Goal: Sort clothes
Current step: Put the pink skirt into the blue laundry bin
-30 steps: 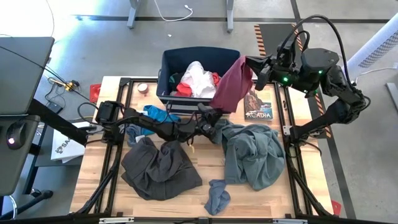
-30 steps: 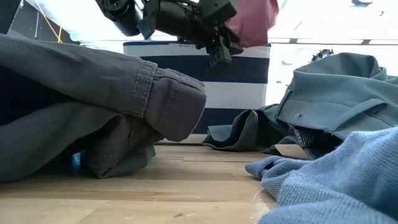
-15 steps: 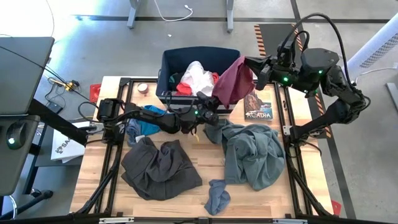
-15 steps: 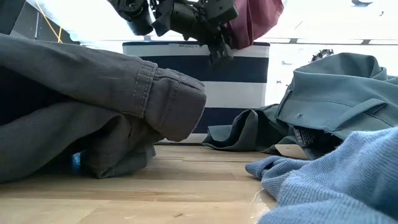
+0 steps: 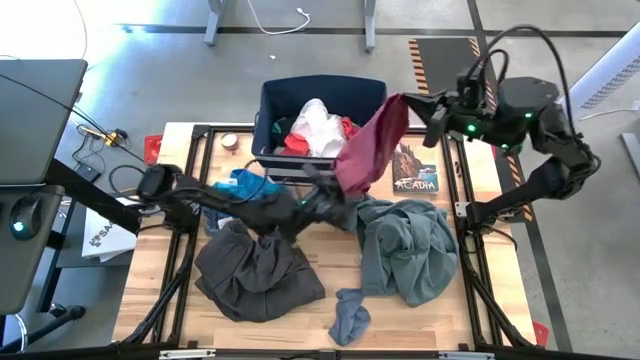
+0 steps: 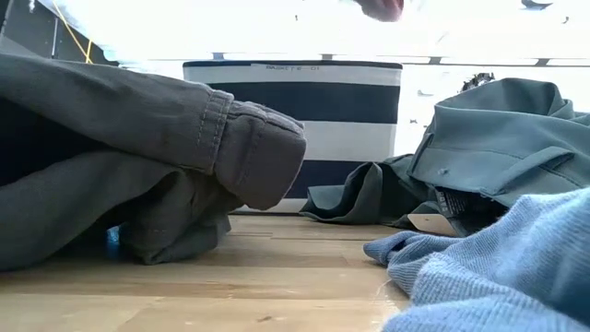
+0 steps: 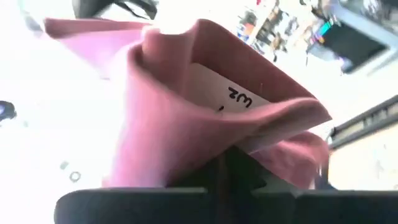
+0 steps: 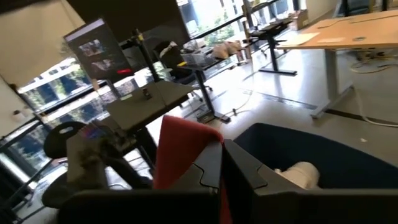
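A white tag reading "WZ" shows inside the maroon piece (image 5: 372, 140), which stretches slantwise beside the navy bin (image 5: 275, 100). Right gripper (image 5: 405, 100) pinches its upper corner; left gripper (image 5: 335, 192) clamps its lower edge.

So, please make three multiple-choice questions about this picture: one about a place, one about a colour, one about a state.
1. Where does the grey-green shirt lie?
A. on the table
B. in the bin
C. on the floor

2. What colour is the garment held by both grippers?
A. blue
B. maroon
C. white

3. How is the left gripper?
A. open above the trousers
B. shut on nothing
C. shut on the maroon garment

Answers:
1 A, it is spread on the wood near the book.
2 B, it stretches between the right gripper and the left one.
3 C, the left wrist view shows the cloth pinched.
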`<state>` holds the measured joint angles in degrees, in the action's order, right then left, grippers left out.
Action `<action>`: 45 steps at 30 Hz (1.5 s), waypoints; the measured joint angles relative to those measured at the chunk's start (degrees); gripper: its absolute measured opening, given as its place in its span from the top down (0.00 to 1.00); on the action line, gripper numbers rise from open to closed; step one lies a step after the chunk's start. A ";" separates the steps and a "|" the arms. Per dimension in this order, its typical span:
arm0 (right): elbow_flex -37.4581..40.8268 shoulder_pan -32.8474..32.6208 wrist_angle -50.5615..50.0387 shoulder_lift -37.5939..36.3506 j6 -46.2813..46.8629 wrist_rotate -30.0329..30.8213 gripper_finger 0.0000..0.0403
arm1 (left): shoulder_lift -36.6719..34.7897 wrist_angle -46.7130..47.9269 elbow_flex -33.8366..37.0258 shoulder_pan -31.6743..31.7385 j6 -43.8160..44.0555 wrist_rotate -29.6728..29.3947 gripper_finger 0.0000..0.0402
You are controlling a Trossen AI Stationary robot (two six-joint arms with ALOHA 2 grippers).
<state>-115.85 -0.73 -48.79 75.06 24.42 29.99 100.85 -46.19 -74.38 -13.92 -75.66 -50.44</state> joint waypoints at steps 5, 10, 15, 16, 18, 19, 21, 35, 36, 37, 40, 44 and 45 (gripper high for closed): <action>0.00 -0.04 -3.49 -3.05 0.63 3.05 1.00 | -7.68 -0.01 -0.15 -6.58 -0.32 -5.41 0.99; 0.00 -0.04 -5.11 -4.51 1.55 4.29 1.00 | -16.46 -0.08 -0.15 -10.54 0.75 -11.23 1.00; 0.00 -0.04 -5.92 -3.19 1.69 2.86 1.00 | -23.71 0.16 -0.15 -12.01 3.39 -16.60 1.00; 0.00 -0.07 -6.01 -2.66 1.69 2.45 1.00 | -24.81 0.21 -0.15 -12.17 3.41 -17.45 1.00; 0.00 -0.07 -6.19 -1.58 1.69 1.38 1.00 | -26.76 0.45 -0.15 -12.61 3.43 -19.12 1.00; 0.00 -0.07 -6.19 -1.09 1.71 0.96 1.00 | -27.51 0.46 -0.15 -12.81 3.43 -19.90 1.00; 0.00 -0.54 -6.42 -0.11 2.38 -0.11 1.00 | -28.89 1.16 -0.15 -13.29 4.17 -20.90 1.00; 0.00 -11.67 -23.86 2.88 19.56 -11.65 1.00 | -31.60 34.59 -0.12 -17.52 24.23 -26.48 1.00; 0.00 -12.73 -26.17 3.03 21.75 -11.73 1.00 | -31.59 39.91 -0.12 -17.72 28.88 -24.88 1.00; 0.03 -13.80 -28.52 3.23 24.22 -11.73 1.00 | -31.56 45.32 -0.08 -17.76 35.07 -22.30 1.00; 0.59 -17.29 -35.41 3.73 31.51 -11.32 1.00 | -31.38 61.25 -0.04 -16.68 56.64 -11.36 1.00; 2.83 -22.06 -37.34 4.07 37.18 -9.33 1.00 | -30.17 70.92 1.29 -12.41 74.38 3.40 1.00; 3.77 -23.12 -37.37 4.07 38.46 -9.44 1.00 | -29.70 71.41 1.81 -11.11 76.68 8.20 1.00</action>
<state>-112.08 -23.85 -86.16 79.13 62.89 20.55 71.14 25.21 -72.57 -25.04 1.02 -42.24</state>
